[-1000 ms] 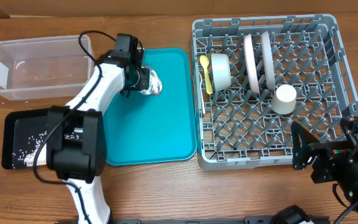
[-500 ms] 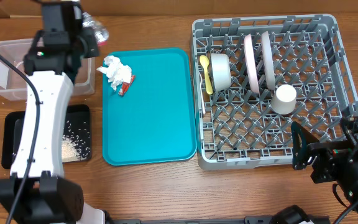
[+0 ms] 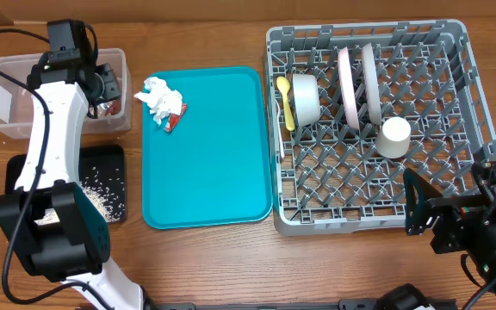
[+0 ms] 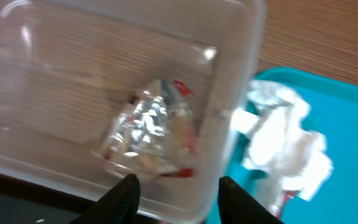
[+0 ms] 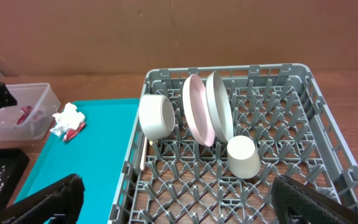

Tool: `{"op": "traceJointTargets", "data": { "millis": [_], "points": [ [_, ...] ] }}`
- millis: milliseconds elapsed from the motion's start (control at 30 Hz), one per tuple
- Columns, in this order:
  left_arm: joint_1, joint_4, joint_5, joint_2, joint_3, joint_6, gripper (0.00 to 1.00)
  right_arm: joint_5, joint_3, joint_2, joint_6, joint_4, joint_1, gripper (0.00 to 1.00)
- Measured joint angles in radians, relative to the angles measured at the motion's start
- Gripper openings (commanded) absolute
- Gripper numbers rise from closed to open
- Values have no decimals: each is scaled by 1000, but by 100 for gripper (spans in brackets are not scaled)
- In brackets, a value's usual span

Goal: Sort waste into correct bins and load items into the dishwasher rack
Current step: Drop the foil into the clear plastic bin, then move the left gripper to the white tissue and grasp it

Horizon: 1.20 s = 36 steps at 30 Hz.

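- Work surface: a brown wooden table (image 3: 231, 267) carries every item, with a plain brown wall behind it in the right wrist view
- Right gripper (image 5: 176, 186): nearest the robot base, parked off the near corner of the rack. Its fingers are spread wide and hold nothing, so this arm appears idle and clear of the other arm's work
- Shallow black rectangular tray (image 3: 14, 176): at the near left. Loose white rice-like grains (image 3: 97, 194) lie scattered inside it, so it evidently serves as the bin for food residue
- Large flat teal serving tray (image 3: 213, 164): between the bins and the rack, the staging area for unsorted pieces
- Large square grey plastic dishwasher rack (image 3: 360, 222): at the right
  - The white plate (image 3: 347, 88) and pale grey-blue plate (image 3: 370, 84) stand on edge, held upright by the pegs
  - The small pale bowl (image 3: 306, 96) rests on its side
  - The yellow spoon (image 3: 284, 102) lies just beside the bowl
  - The small white cup (image 3: 394, 138) sits among the pegs
  - No fork can be made out
- Crumpled white paper napkin (image 3: 156, 96): on the far left corner of the teal tray, with a small red scrap (image 3: 173, 119) touching it. It is not yet binned and is probably the next pick
- Clear rectangular plastic tub (image 3: 7, 112): at the far left. The crumpled silver foil wrapper with red print (image 4: 148, 134) lies on its floor
- Left gripper (image 4: 176, 186): hangs over the tub with its fingers parted, gripping nothing and clear of the foil
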Motion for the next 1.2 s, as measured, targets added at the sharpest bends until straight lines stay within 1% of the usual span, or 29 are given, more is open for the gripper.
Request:
{"op": "traceJointTargets", "data": {
  "millis": [100,167,300,467,600,700,767,833,867,900,1000,1067,1200],
  "points": [
    [-58,0,16,-27,0,7,50,0,0,0,0,0,0,100],
    [-106,1,19,-40,1,28,59,0,0,0,0,0,0,100],
    [-238,29,-22,-33,4,55,68,0,0,0,0,0,0,100],
    [-280,58,-59,37,8,62,63,0,0,0,0,-1,0,100],
    [-269,62,-115,147,8,35,68,0,0,0,0,0,0,100],
    [-262,96,-136,208,8,27,71,0,0,0,-1,-1,0,100],
    [-259,116,-140,226,8,32,70,0,0,0,0,0,0,100],
    [-258,127,-141,230,8,35,60,0,0,0,-1,0,0,100],
    [-258,129,-142,230,8,36,52,0,0,0,-1,0,0,100],
    [-258,130,-143,230,8,36,41,0,0,0,-1,-1,0,100],
    [-258,130,-142,236,8,45,17,0,0,0,-1,0,0,100],
    [-258,125,-138,243,8,50,4,0,0,0,0,0,0,100],
    [-258,91,-117,246,8,57,4,0,0,0,0,0,0,100]
  ]
}}
